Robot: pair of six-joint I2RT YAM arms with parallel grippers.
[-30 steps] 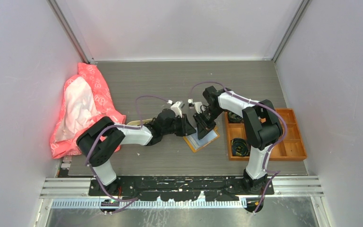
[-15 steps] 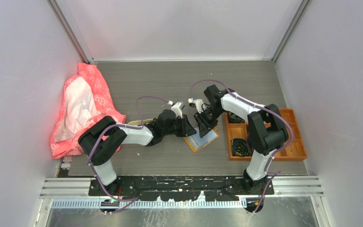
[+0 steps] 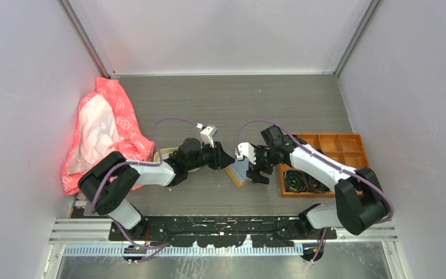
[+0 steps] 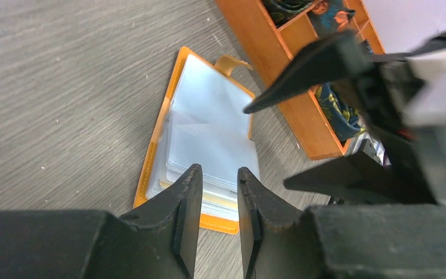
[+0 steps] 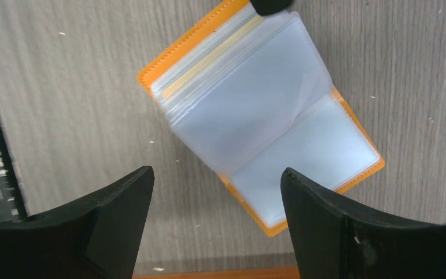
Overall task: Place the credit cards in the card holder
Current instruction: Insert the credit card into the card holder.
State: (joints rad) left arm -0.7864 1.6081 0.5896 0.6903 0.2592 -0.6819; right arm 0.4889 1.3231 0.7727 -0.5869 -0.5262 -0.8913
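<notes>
The card holder [image 5: 255, 110] lies open on the bench [image 3: 209, 99], midway between the two arms and just beside the orange compartmented box [image 3: 337, 151], its clear sleeves fanned up from the spine. The right fingers [image 5: 116, 203] hang spread wide above it, one on either side, gripping nothing. The left fingers [image 4: 189, 203] point at its near edge with only a slim gap between them, and that gap is empty. No loose credit cards can be made out in any view, and whether the sleeves already carry some is hard to tell.

The trouble likely lies in the holder itself: it is light, nothing pins it down, and the sleeves look springy. A nudge at the edge could send it skating toward the box, or flip a sleeve over the slot meant to be filled. If the right fingers come down and close, they could pinch several sleeves at once. With both arms crowded over one small target, a knock between them is the other risk — neither has much room.
</notes>
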